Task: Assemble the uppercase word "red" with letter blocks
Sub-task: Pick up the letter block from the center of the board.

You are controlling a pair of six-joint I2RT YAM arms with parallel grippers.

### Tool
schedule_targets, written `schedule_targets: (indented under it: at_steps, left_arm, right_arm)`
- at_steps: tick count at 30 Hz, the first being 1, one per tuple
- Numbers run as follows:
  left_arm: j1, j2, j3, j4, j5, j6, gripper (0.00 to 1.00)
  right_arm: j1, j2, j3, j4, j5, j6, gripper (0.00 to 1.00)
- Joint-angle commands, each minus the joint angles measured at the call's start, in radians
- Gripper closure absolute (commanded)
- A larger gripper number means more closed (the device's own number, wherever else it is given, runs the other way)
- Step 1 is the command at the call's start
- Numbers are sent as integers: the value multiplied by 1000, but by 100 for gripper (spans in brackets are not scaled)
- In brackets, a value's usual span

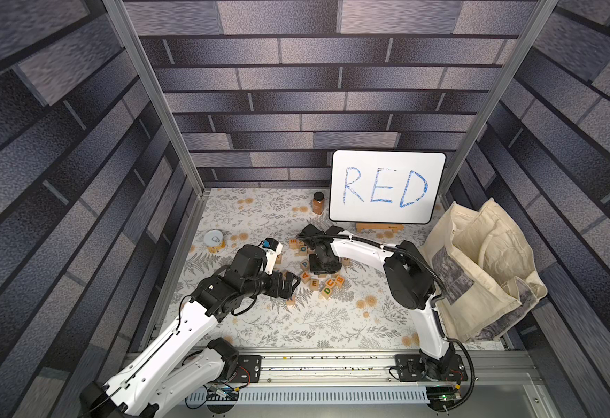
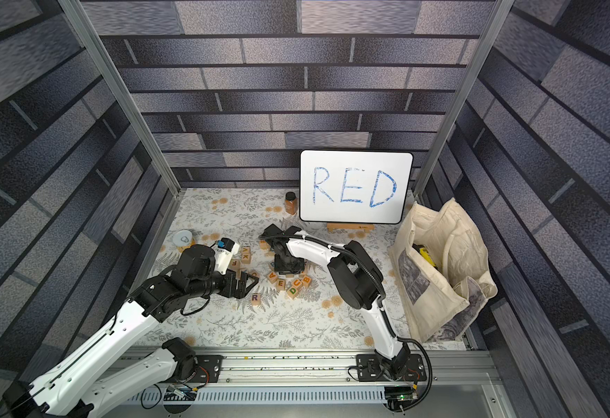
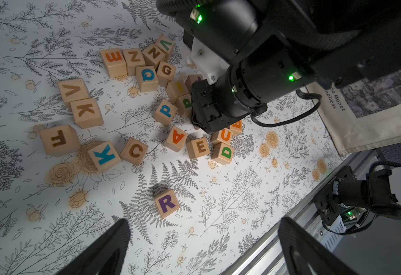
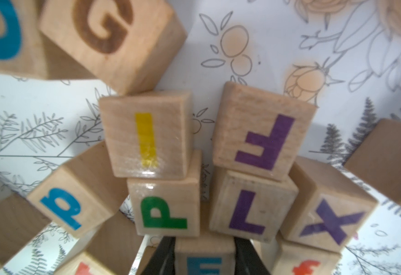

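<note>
Right gripper [image 4: 204, 242]: clamped on light-wood cube with blue letter [image 4: 204, 262], letter cut off by frame edge.
Left gripper [image 3: 203, 221]: spread wide, only fingertips [image 3: 113, 240] visible.

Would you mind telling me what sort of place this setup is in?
Most likely a robot test booth: aluminium frame posts hold printed brick-pattern wall panels, and the left arm and right arm are bolted to a metal rail edging a floral table cover.
</note>
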Motion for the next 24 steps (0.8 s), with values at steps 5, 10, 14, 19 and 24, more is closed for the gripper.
schedule_targets:
  at_steps: [5, 10, 14, 19, 24]
  left_arm:
    - [8, -30, 4, -6, 18, -1, 0]
    - [8, -36, -7, 1, 17, -16, 0]
    - [6, -36, -16, -4, 13, -29, 0]
    - [-1, -51, -34, -4, 9, -54, 0]
    - [-18, -71, -54, -3, -3, -75, 0]
  right_arm:
    - [-7, -82, 2, -63, 23, 36, 81]
    - [-7, -123, -27, -66, 22, 56, 82]
    - [-6, -185, -49, -69, 21, 72, 82]
    - [-1, -229, -83, -63, 20, 88, 82]
    - [12, -270, -111, -63, 27, 101, 82]
